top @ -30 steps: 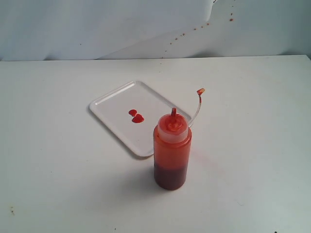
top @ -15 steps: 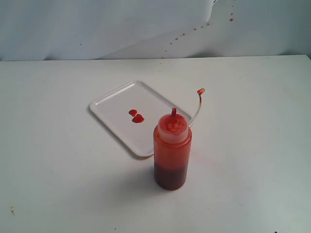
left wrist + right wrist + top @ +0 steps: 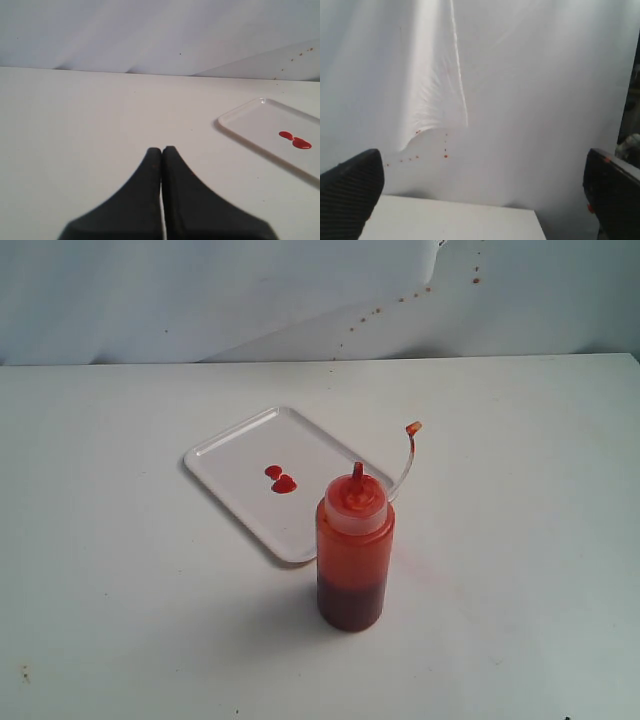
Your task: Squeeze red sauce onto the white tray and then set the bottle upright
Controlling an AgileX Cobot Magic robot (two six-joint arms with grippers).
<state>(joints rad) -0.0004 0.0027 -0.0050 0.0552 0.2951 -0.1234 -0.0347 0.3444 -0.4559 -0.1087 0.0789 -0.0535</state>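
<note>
1. While hanging clear of everything: left gripper (image 3: pixel 161 149) pressed shut on nothing, right gripper (image 3: pixel 482 170) spread wide, empty.
2. Blobs of red sauce (image 3: pixel 281 480) on white tray (image 3: pixel 235 452); bottle (image 3: pixel 354 560) upright at tray's near corner.
3. Judged finished; next, only steer clear of bottle.

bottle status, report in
Left gripper shut, empty; right gripper open, empty. Bottle upright, free of both. Red sauce on white tray. No obstruction seen.

white tray (image 3: pixel 240 445), red sauce (image 3: pixel 281 480), red-orange bottle (image 3: pixel 354 555)
</note>
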